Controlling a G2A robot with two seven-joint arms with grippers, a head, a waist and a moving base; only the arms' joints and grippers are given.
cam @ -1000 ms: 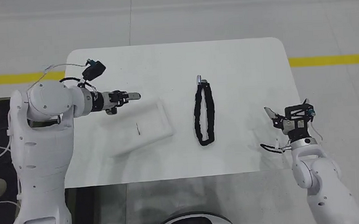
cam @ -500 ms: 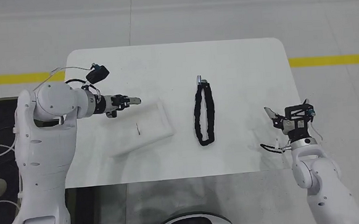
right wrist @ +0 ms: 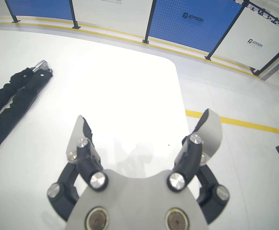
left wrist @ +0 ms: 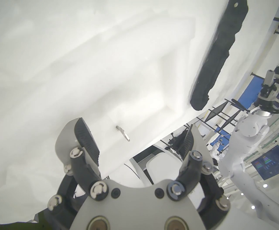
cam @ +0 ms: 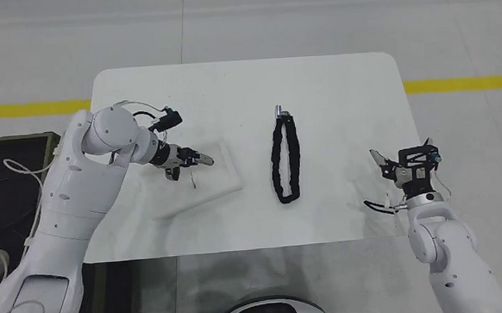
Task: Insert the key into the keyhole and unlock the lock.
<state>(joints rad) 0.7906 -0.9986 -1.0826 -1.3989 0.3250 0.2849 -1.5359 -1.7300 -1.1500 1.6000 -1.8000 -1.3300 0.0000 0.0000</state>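
Handling turns on the small, thin silver metal key (cam: 193, 181), which rests on a white foam pad (cam: 227, 162) on the left part of the white worktop (cam: 341, 82). It is well apart from the black fabric-sleeved chain lock (cam: 285, 159) stretched out near the middle, whose silver metal cylinder (cam: 280, 113) sits at the far end. The left jaws hang open well above the pad, and from the left wrist the key (left wrist: 123, 133) lies just beyond the ribbed black pads (left wrist: 86, 139). The right jaws are spread wide and empty near the worktop's right front edge, away from the lock. The key is probably light, stiff and slick, so a pinch across its broad head would suit best, leaving the blade free. The foam should give a little under the pads. The chain looks heavy and limp inside its soft sleeve (right wrist: 19, 87), so the rigid cylinder (right wrist: 41, 65) is likely the part to steady. The keyhole itself cannot be made out. The key is too small to tell head from blade, or lying flat from propped up. White on white blurs the pad's steps and edges, and both wrist views cut the chain (left wrist: 218, 54) short.
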